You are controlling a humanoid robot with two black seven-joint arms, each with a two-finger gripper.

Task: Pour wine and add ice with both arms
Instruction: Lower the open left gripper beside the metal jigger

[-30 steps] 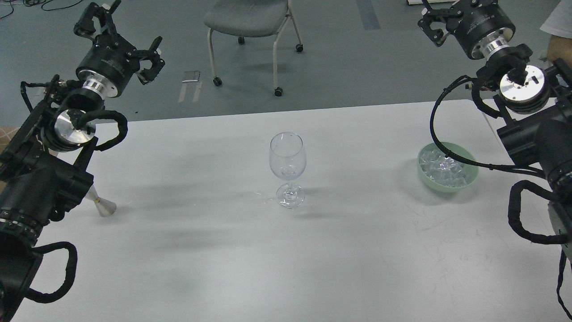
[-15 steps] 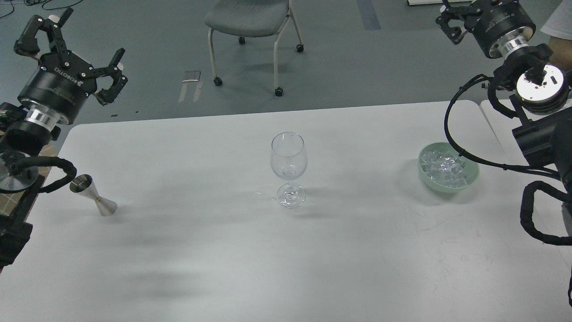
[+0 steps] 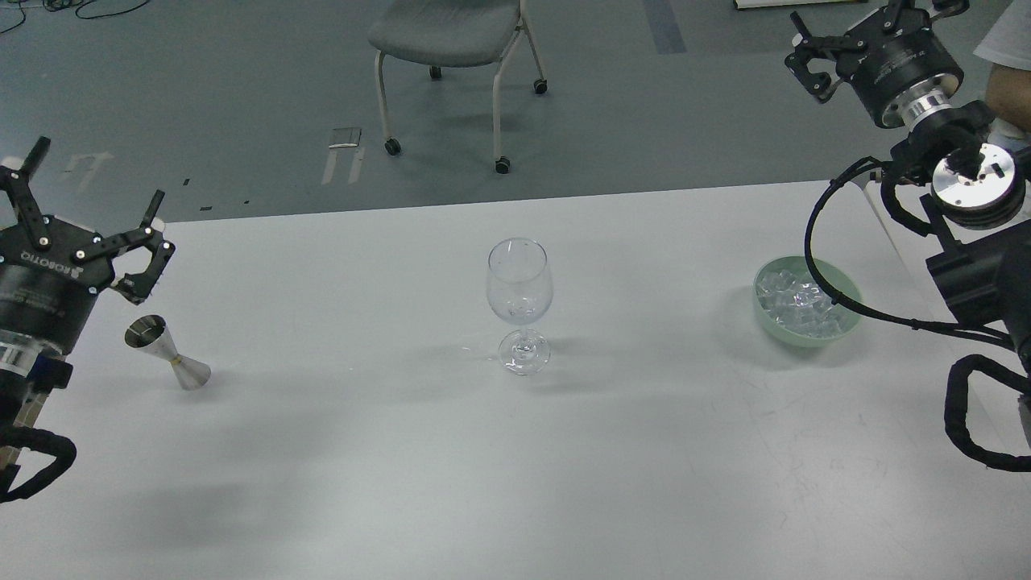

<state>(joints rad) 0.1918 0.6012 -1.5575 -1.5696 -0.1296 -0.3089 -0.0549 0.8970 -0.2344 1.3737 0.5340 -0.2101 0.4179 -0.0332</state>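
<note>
A clear wine glass [image 3: 519, 282] stands upright at the table's middle; faint clear glints sit low in its bowl, and I cannot tell if they are wine or ice. A steel jigger [image 3: 167, 364] stands tilted at the left. Ice [image 3: 793, 296] fills a pale green bowl [image 3: 847, 321] at the right. My left gripper [image 3: 97, 173] is open and empty, above the table's left edge just behind the jigger. My right gripper [image 3: 862, 20] is open and empty, high beyond the table's far right corner, partly cut off by the top edge.
A grey wheeled chair [image 3: 451, 32] stands on the floor behind the white table [image 3: 403, 467]. My right arm's cable loop [image 3: 813, 242] hangs over the bowl's right side. A person's arm [image 3: 1011, 89] shows at the far right edge.
My left arm has swung down and left toward the table's left edge, uncovering the jigger. My right arm has shifted a little right. Glass, jigger and bowl have not moved.
</note>
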